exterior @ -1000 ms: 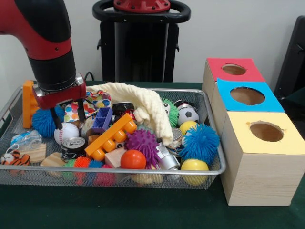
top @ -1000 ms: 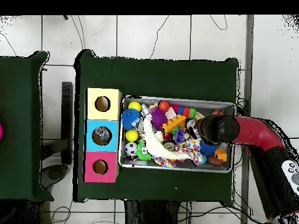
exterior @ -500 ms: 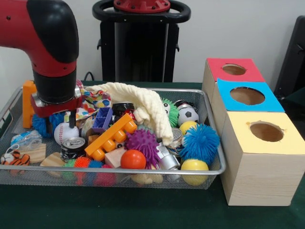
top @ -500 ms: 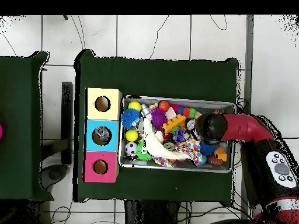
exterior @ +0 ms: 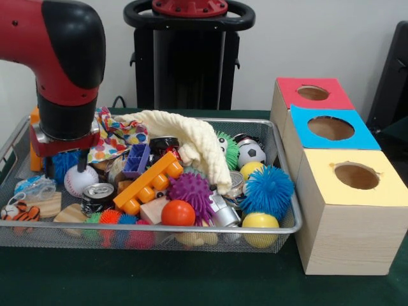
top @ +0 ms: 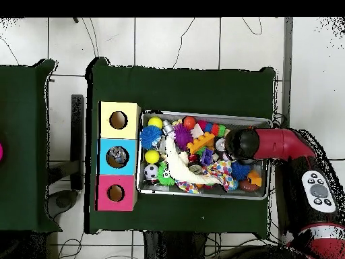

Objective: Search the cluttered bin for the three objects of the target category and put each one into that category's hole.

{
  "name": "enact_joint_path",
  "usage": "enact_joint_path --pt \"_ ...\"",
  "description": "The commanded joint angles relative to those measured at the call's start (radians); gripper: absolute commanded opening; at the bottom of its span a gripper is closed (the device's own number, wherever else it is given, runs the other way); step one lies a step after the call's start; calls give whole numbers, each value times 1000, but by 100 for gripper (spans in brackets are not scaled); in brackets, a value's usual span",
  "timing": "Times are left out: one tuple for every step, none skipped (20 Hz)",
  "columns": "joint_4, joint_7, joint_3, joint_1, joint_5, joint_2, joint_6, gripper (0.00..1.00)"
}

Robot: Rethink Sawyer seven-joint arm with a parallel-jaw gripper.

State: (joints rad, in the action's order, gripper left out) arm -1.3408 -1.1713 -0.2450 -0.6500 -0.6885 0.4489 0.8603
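Front view: your gripper (exterior: 64, 171) sits low in the bin (exterior: 280, 224), one finger (exterior: 81, 162) by the baseball (exterior: 80, 181), beside a blue spiky ball (exterior: 64, 163); I cannot tell its opening or hold. You seem mid-search; next, move left and up.

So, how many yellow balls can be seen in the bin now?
2. One yellow ball lies at the front corner nearest the boxes; the other yellow ball sits behind the blue spiky ball. Clutter may hide more.
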Motion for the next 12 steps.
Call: enact_joint_path --pt "36 -220 98 13 -36 -29 -79 100" --pt "31 -226 103 16 -34 -27 -91 100" --pt "18 -229 111 15 -31 -18 -107 100" --pt "11 -233 120 19 -28 -14 -115 100" --pt "12 -233 124 20 -24 -15 -119 100" --pt "10 -234 128 22 -21 -15 -130 100" --pt "27 -233 127 25 -16 -29 -131 100" --pt "30 -233 129 27 -11 -35 -142 100" --pt "35 -232 130 29 -6 -41 -146 100" --pt "35 -230 131 30 2 -44 -155 100" --pt "36 -229 131 31 8 -49 -161 100" --pt "37 -228 131 31 14 -54 -167 100"
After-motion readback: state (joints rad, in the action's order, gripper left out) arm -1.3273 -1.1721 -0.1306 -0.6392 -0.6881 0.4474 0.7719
